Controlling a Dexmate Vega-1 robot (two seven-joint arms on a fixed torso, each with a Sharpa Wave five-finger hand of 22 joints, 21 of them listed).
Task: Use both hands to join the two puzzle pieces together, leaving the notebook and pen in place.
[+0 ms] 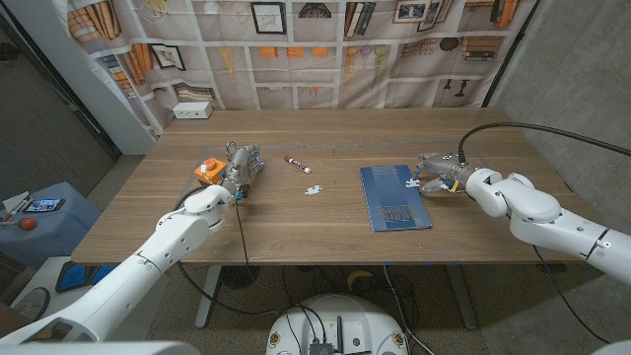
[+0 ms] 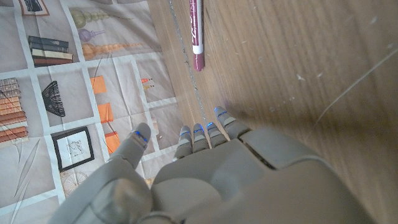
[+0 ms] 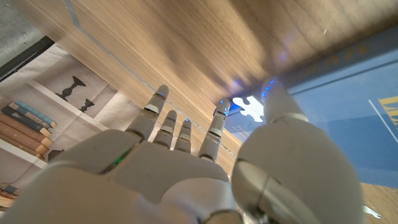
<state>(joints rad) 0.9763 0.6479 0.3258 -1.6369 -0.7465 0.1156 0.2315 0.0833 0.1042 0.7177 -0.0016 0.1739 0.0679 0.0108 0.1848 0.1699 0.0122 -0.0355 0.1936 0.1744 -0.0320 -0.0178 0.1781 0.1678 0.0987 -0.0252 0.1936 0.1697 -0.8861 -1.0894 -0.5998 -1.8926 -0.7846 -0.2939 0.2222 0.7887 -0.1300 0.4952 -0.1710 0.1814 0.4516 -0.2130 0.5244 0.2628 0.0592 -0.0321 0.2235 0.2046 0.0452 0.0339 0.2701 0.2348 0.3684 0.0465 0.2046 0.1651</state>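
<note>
While the right hand [image 1: 439,175] hovers fingers apart, holding nothing, just right of one puzzle piece [image 1: 413,183] on the notebook [image 1: 393,197] | other puzzle piece [image 1: 313,190] mid-bench, right of left hand [image 1: 240,170], whose fingers look open and empty.

bare wood lies open around the loose puzzle piece [image 1: 313,190] at mid-table, with the pen [image 1: 297,165] just behind it toward the left hand [image 1: 240,170], which has an orange object [image 1: 208,170] at its outer side. on the right, the notebook [image 1: 393,197] covers the table, the right hand [image 1: 434,172] at its far corner by a 2nd puzzle piece [image 3: 247,109].
</note>
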